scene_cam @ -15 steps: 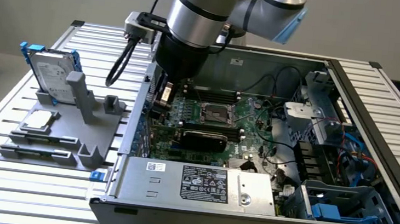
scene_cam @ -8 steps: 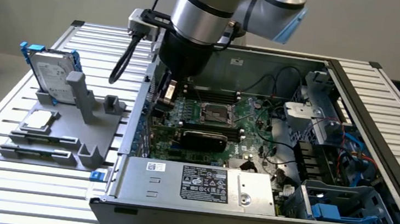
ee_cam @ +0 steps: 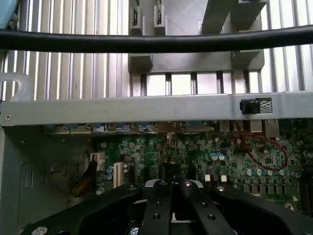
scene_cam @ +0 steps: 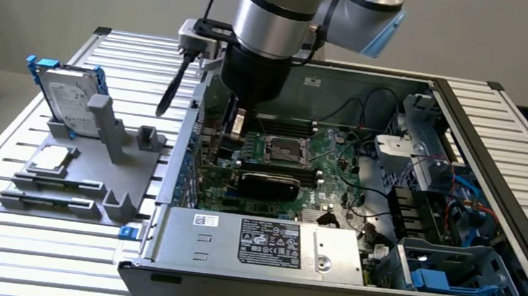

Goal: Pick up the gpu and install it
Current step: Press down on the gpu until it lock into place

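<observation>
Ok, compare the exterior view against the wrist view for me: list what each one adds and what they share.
The exterior view adds the arm reaching into the open case, the hard drive standing in the grey holder, the power supply, and a black rounded card, apparently the gpu, on the board.

The wrist view adds the gripper with its jaws shut, a red wire loop and a black cable across the frame.

Shared are the green motherboard and the slatted table.
</observation>
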`<state>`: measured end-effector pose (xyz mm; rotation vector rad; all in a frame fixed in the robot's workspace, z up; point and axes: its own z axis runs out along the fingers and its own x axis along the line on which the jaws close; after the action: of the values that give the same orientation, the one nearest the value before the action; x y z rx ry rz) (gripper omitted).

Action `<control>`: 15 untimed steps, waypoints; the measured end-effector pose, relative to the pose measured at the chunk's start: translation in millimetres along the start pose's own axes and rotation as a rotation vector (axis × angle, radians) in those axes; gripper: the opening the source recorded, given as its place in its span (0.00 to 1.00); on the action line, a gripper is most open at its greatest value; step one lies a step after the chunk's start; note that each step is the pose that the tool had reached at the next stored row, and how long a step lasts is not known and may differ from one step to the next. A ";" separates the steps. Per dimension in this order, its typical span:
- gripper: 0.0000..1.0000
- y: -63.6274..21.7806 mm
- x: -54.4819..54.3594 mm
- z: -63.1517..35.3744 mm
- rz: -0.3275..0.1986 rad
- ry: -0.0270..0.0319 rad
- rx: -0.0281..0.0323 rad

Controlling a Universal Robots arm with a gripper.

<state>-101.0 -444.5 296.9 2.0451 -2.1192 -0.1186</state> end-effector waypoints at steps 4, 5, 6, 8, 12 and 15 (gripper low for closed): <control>0.11 -3.3 -0.1 -0.7 0.005 -0.0029 0.0716; 0.11 -4.5 -0.1 -0.9 0.007 -0.0037 0.0901; 0.11 -5.7 -0.2 -1.1 0.008 -0.0045 0.1068; 0.11 -7.9 -0.2 -1.6 0.010 -0.0056 0.1346; 0.11 -10.9 -0.3 -2.2 0.013 -0.0078 0.1886; 0.11 -12.0 -0.3 -3.0 0.010 -0.0080 0.1976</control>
<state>-88.7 -444.5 297.5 2.1420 -2.2257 0.0879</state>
